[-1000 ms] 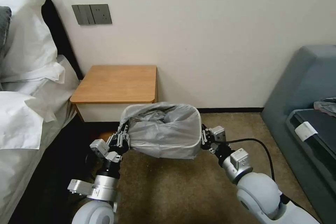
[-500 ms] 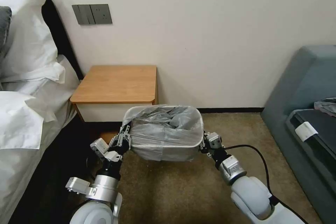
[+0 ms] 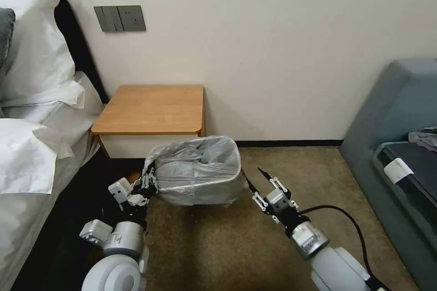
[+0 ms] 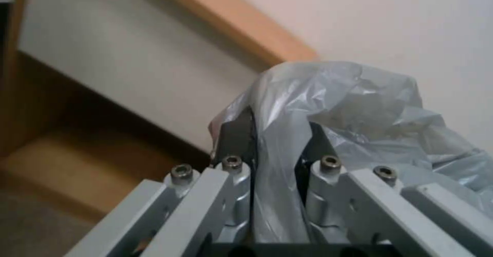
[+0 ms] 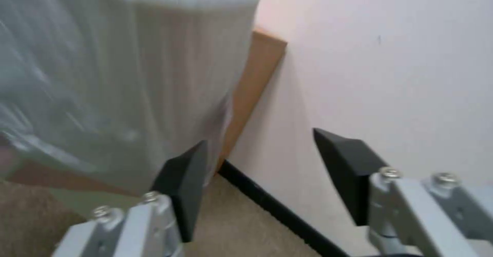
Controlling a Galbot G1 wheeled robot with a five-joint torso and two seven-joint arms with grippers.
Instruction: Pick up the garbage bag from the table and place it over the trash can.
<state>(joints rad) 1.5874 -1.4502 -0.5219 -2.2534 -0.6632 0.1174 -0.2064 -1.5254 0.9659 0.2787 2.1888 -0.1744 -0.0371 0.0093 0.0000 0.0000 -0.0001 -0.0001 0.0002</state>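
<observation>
The grey garbage bag point(image 3: 191, 175) is pulled over the cream trash can point(image 3: 233, 173), which my left gripper holds up off the carpet in front of the table point(image 3: 150, 109). The can leans a little toward the bed side. My left gripper point(image 3: 148, 183) is at the can's left rim, shut on a fold of the bag point(image 4: 359, 106); the wrist view has the plastic pinched between its fingers point(image 4: 236, 137). My right gripper point(image 3: 257, 180) is open, just right of the can and apart from it. Its wrist view shows both fingers point(image 5: 185, 176) spread beside the bag-covered can point(image 5: 128, 76).
A bed with white pillows point(image 3: 32, 54) lies to the left. A grey sofa point(image 3: 400, 113) stands at the right. The wall and black baseboard point(image 3: 291, 142) run close behind the can. Bare carpet point(image 3: 218, 241) lies in front.
My right gripper has let go of the bag's right side, opened and drawn back. The can with the bag has shifted left, and my left gripper moved left and down with it.
</observation>
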